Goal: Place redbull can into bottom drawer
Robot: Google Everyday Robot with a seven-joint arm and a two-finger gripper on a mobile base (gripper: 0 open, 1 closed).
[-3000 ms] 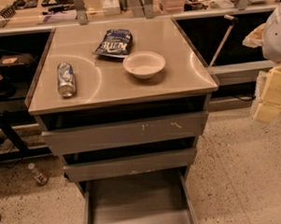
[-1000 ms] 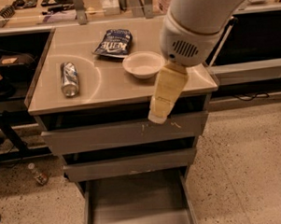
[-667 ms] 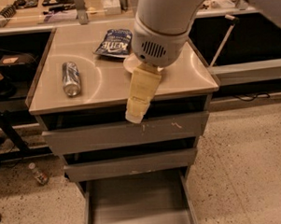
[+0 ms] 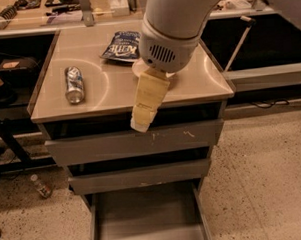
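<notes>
The redbull can (image 4: 74,84) lies on its side on the left part of the cabinet top (image 4: 109,94), its long axis running roughly front to back, one shiny round end facing the front edge; nothing touches it. The gripper (image 4: 139,123), cream-coloured, hangs pointing downward at the front edge of the cabinet top, near its middle, its tip in front of the gap above the top drawer front (image 4: 136,141); it is well to the right of the can and carries nothing that can be seen; whether it is spread or pressed together I cannot tell. The large white arm (image 4: 174,31) above it covers most of a pale bowl (image 4: 137,69), of which only slivers of rim show; behind the bowl a dark blue Kettle crisp bag (image 4: 121,47) lies flat near the back of the top. The top drawer and the middle drawer (image 4: 140,176) each stand slightly out, the middle one further than the top; the bottom drawer (image 4: 145,217) is pulled well out, its flat grey floor bare. A small bottle (image 4: 41,186) lies on the speckled floor (image 4: 263,177) left of the cabinet.
</notes>
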